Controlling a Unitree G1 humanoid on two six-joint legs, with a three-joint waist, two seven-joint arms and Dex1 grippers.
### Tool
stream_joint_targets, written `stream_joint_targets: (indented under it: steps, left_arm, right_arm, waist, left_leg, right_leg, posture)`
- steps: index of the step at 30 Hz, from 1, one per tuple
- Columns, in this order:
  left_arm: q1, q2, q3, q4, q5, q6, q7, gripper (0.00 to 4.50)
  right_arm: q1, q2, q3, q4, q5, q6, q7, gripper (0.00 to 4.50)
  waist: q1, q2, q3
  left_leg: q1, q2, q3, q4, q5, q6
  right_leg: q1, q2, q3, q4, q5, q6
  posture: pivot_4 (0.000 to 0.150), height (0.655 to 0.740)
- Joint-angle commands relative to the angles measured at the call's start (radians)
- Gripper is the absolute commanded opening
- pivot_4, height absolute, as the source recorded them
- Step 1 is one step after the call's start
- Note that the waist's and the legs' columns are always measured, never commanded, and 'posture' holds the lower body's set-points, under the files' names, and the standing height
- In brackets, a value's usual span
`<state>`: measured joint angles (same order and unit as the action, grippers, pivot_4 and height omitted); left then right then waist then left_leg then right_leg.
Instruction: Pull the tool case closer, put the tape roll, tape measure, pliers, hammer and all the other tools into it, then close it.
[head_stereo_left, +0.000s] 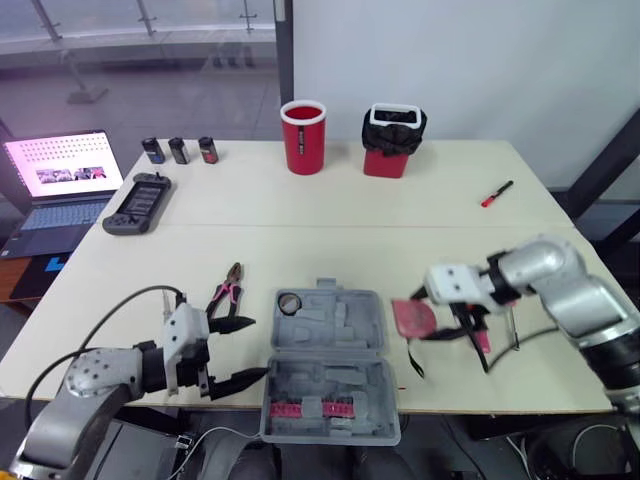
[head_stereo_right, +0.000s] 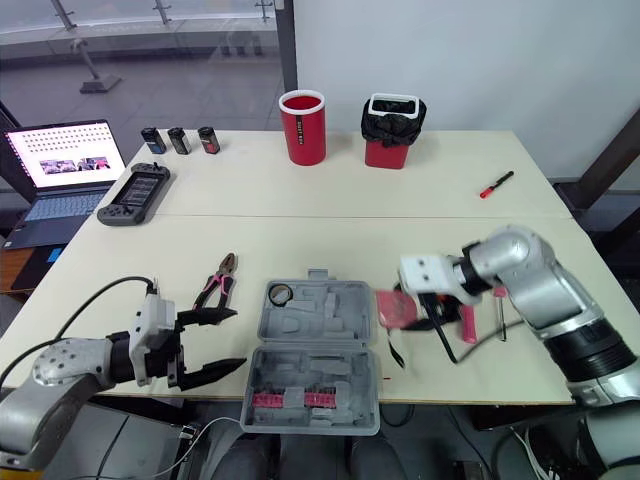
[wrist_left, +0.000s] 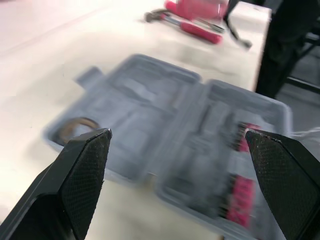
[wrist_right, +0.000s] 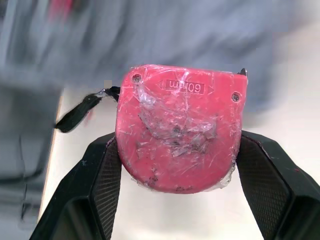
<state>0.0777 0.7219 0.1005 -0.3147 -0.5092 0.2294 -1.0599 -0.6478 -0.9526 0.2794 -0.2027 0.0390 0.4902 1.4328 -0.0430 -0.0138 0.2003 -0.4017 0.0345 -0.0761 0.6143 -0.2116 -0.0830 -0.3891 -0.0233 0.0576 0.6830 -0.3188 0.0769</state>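
The grey tool case (head_stereo_left: 330, 365) lies open near the table's front edge, with a tape roll (head_stereo_left: 291, 301) in a pocket of its far half and a red bit strip (head_stereo_left: 312, 408) in its near half. Pink-handled pliers (head_stereo_left: 226, 293) lie on the table left of the case. My left gripper (head_stereo_left: 255, 349) is open just left of the case, holding nothing. My right gripper (wrist_right: 180, 145) is shut on the red tape measure (head_stereo_left: 413, 318), held just right of the case above the table, its black strap (head_stereo_left: 412, 355) dangling. The hammer (head_stereo_left: 482, 340) lies beneath that gripper.
At the back stand a red cup (head_stereo_left: 303, 136) and a red bin with a black liner (head_stereo_left: 393, 140). A red pen (head_stereo_left: 497, 193) lies at the far right. A laptop (head_stereo_left: 60, 180), a handheld console (head_stereo_left: 137, 203) and three small canisters (head_stereo_left: 179, 150) occupy the far left.
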Motion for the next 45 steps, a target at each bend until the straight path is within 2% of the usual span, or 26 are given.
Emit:
stream_joint_targets:
  steps: [1, 6, 8, 13, 22, 33, 45]
  left_arm:
    - [-0.024, 0.011, 0.022, 0.028, 0.016, -0.027, -0.006, 4.5]
    - [-0.053, 0.013, 0.017, 0.069, 0.029, -0.048, -0.024, 4.5]
    - [-0.057, 0.01, 0.014, 0.073, 0.033, -0.052, -0.026, 4.5]
    - [-0.071, -0.008, 0.0, 0.082, 0.046, -0.064, -0.02, 4.5]
    - [-0.065, -0.026, -0.001, 0.056, 0.042, -0.06, -0.006, 4.5]
    - [-0.041, -0.049, -0.001, 0.019, 0.037, -0.053, 0.016, 4.5]
    - [-0.033, -0.058, -0.01, 0.016, 0.042, -0.053, 0.025, 4.5]
  right_arm:
    - [-0.052, 0.037, 0.097, -0.065, -0.097, 0.207, -0.082, 2.83]
    - [-0.221, 0.116, 0.308, -0.092, -0.158, 0.474, -0.073, 2.83]
    - [-0.274, 0.166, 0.352, -0.045, -0.173, 0.501, -0.112, 2.83]
    - [-0.359, 0.232, 0.514, 0.092, -0.283, 0.396, -0.13, 2.83]
    - [-0.417, 0.346, 0.572, 0.255, -0.347, 0.362, -0.141, 2.83]
    - [-0.395, 0.339, 0.602, 0.277, -0.397, 0.3, -0.077, 2.83]
    - [-0.388, 0.392, 0.581, 0.331, -0.438, 0.283, -0.097, 2.83]
  waist:
    - [0.001, 0.0, 0.0]
    - [0.0, 0.0, 0.0]
    - [-0.001, 0.0, 0.0]
    - [0.0, 0.0, 0.0]
    - [-0.002, 0.0, 0.0]
    - [-0.002, 0.0, 0.0]
    - [-0.002, 0.0, 0.0]
  left_leg:
    - [-0.001, 0.0, 0.0, 0.0, 0.0, 0.0]
    - [-0.007, -0.002, 0.003, 0.001, 0.0, -0.001]
    - [-0.007, -0.002, 0.002, 0.0, 0.0, -0.001]
    - [-0.007, -0.002, 0.001, -0.001, 0.0, -0.001]
    - [-0.007, -0.002, 0.001, -0.001, 0.0, -0.001]
    - [-0.007, -0.002, 0.0, -0.001, 0.0, -0.001]
    - [-0.007, -0.002, 0.0, -0.001, 0.0, -0.001]
  right_leg:
    - [0.0, 0.0, 0.0, 0.0, 0.0, 0.0]
    - [-0.008, -0.003, 0.001, 0.0, 0.002, 0.003]
    - [-0.008, -0.003, 0.0, 0.0, 0.002, 0.004]
    - [-0.008, -0.002, -0.001, 0.0, 0.002, 0.004]
    - [-0.008, -0.002, -0.001, 0.0, 0.002, 0.005]
    - [-0.008, -0.002, -0.002, 0.001, 0.002, 0.005]
    - [-0.008, -0.002, -0.002, 0.001, 0.002, 0.005]
  posture:
    - [0.15, 0.7387]
    - [0.15, 0.7387]
    - [0.15, 0.7387]
    - [0.15, 0.7387]
    - [0.15, 0.7387]
    - [0.15, 0.7387]
    - [0.15, 0.7387]
